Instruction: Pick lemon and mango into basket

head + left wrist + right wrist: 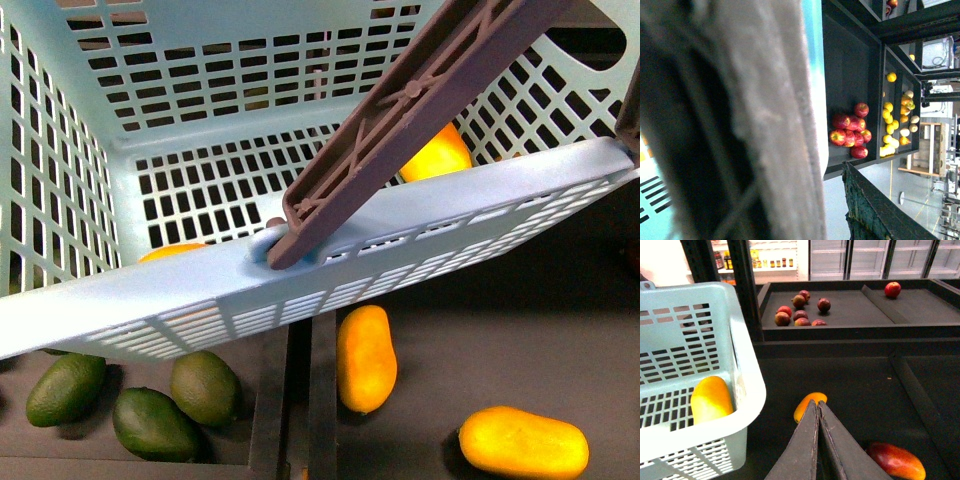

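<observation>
Two yellow-orange elongated mangoes (366, 358) are lying outside the light teal slotted plastic basket (150, 310) on the dark shelf (480, 340); three dark green oval fruits (150, 422) are lying nearby. Two mangoes are lying inside the basket. Right gripper (818, 407) is showing fingers together, empty; left gripper's state: cannot tell.

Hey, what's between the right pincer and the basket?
Nothing but bare dark shelf lies between the right pincer and the basket wall, as the right wrist view shows; a mango sits just beyond the tips.
</observation>
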Robot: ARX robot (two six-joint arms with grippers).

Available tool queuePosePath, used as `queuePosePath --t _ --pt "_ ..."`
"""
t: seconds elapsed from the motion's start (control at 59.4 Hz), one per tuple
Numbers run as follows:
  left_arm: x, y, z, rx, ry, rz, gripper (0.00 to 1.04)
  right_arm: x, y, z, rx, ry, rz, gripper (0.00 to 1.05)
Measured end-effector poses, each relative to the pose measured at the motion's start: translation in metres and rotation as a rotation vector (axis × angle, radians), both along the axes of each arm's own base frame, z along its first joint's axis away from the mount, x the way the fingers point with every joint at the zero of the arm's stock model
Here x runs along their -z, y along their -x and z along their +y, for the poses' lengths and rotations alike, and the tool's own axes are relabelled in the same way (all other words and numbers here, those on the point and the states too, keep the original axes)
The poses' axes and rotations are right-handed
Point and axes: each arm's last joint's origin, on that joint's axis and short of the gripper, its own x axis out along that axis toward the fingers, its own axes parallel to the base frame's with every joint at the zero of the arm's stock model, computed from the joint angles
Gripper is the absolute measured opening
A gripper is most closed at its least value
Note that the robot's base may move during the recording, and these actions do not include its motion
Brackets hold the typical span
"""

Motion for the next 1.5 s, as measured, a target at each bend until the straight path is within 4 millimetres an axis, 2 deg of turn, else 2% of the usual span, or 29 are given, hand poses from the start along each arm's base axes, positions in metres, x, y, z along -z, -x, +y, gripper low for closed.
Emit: queuePosePath --t 0.202,0.96,1.094,1.279,1.498 --pt "0.000 0.000 0.000 0.000 0.000 0.000 0.27 0.007 0.007 0.000 0.000 0.000 -0.013 0.02" --pt "0.000 0.000 0.000 0.003 0.001 0.001 0.27 0.006 0.024 0.000 0.000 0.000 -0.025 0.02" --pt "0.000 0.000 0.000 0.002 0.001 0.001 0.27 0.009 0.035 0.000 -0.001 0.000 -0.017 0.02" --pt "0.000 0.000 0.000 0.002 0.002 0.003 0.27 0.009 0.035 0.000 0.000 0.000 -0.019 0.02" --pt "0.000 0.000 0.000 0.000 0.000 0.000 0.27 0.009 0.035 0.000 0.000 0.001 -0.020 0.39"
